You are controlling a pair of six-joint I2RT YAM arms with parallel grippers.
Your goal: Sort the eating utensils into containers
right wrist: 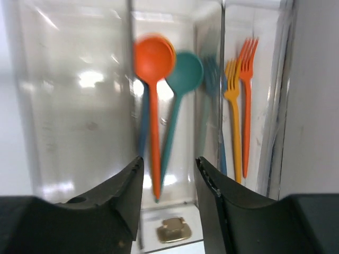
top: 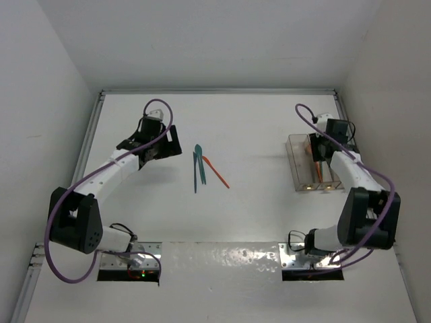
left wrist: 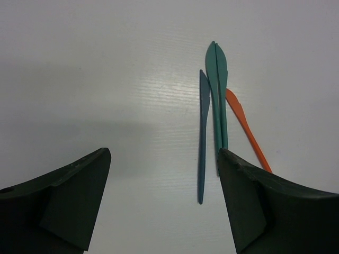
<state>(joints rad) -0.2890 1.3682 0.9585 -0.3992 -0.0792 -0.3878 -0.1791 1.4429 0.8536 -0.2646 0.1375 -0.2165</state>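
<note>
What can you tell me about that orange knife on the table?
The orange knife is slim and flat, apparently plastic, with a leaf-shaped blade narrowing to a thin handle. It lies flat on the white table, slanting away from two teal knives, its blade tip against or just beside them. Nothing grips it; the open left end effector hovers near, one finger hiding its handle end.

White table — knives mid, bins rt.
</note>
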